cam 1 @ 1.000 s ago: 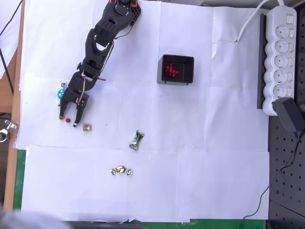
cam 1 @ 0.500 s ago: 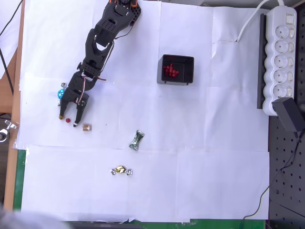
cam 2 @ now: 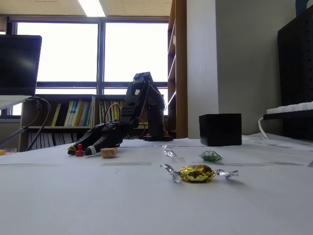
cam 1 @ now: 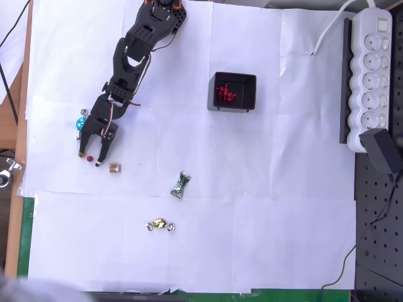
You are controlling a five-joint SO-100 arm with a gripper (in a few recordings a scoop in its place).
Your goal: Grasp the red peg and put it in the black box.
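Where the overhead view looks down on white paper sheets [cam 1: 252,157], the black two-finger gripper [cam 1: 89,158] lies low with jaws parted, straddling the tiny dark red round-ended peg [cam 1: 89,158] without yet closing on it. A small brown-gold cube [cam 1: 114,167] sits just beside one fingertip; the square, thick-walled black plastic box [cam 1: 232,92], already holding red pieces, stands well apart. Seen from the fixed view, the peg [cam 2: 79,151] stands upright between the fingertips. Judged rigid, light and smooth, it likely suits a pinch across its narrow body.
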